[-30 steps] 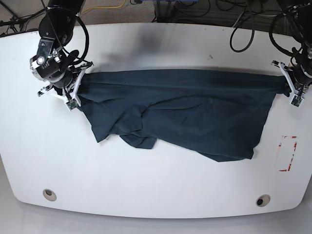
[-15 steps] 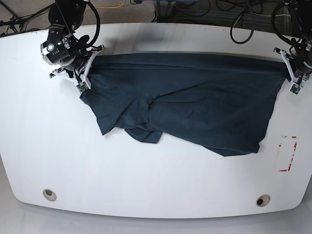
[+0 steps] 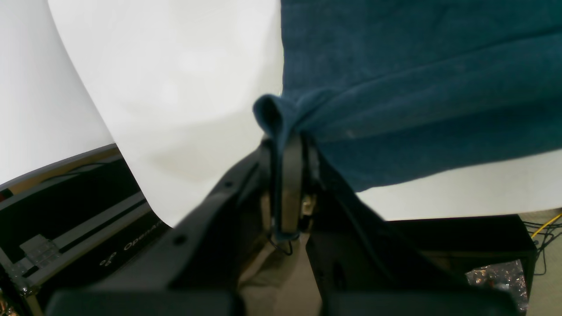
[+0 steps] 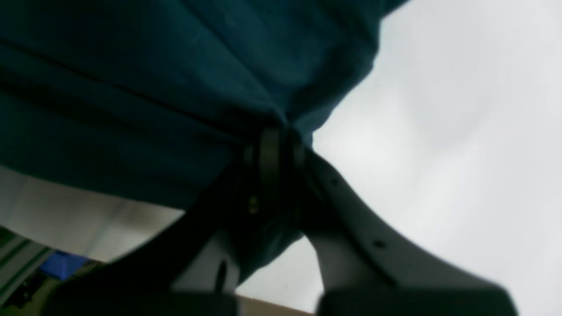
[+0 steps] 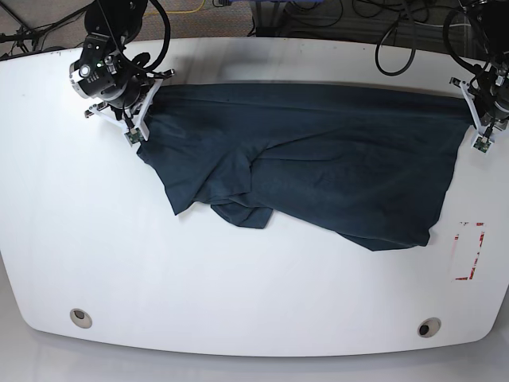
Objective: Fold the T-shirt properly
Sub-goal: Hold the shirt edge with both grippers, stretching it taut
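Base view has the T-shirt (image 5: 318, 167) stretched along the far edge of the white surface (image 5: 238, 302), its lower part bunched and wrinkly. My left gripper (image 5: 479, 119) pinches one top corner near the surface's far corner, and my right gripper (image 5: 143, 107) is clamped on the other.

base view overhead facing down on table (image 5: 238, 302), 2 wrist views close behind each gripper, all sharing T-shirt (image 5: 318, 159)

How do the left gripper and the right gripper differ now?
In the base view, the left gripper holds the T-shirt at the table's right edge; the right gripper holds it further inside, at the left. Both are shut on the stretched far edge.
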Available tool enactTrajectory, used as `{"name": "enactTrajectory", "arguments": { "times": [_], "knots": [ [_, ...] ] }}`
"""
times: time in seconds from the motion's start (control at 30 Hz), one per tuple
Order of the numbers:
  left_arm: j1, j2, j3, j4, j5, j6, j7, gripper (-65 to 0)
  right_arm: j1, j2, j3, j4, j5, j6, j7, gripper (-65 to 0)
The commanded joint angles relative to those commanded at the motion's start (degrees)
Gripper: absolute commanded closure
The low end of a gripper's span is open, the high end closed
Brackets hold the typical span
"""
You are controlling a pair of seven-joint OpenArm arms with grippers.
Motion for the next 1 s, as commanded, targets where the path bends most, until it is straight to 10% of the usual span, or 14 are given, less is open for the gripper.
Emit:
{"name": "enactTrajectory", "arguments": {
  "times": [1.0],
  "knots": [
    [3.6, 1.5, 2.4, 0.1, -0.1, 0.0, 0.4, 0.0, -2.7, -0.2, -0.2, 0.0, 0.4, 0.00, -0.1, 0.0]
  ]
}}
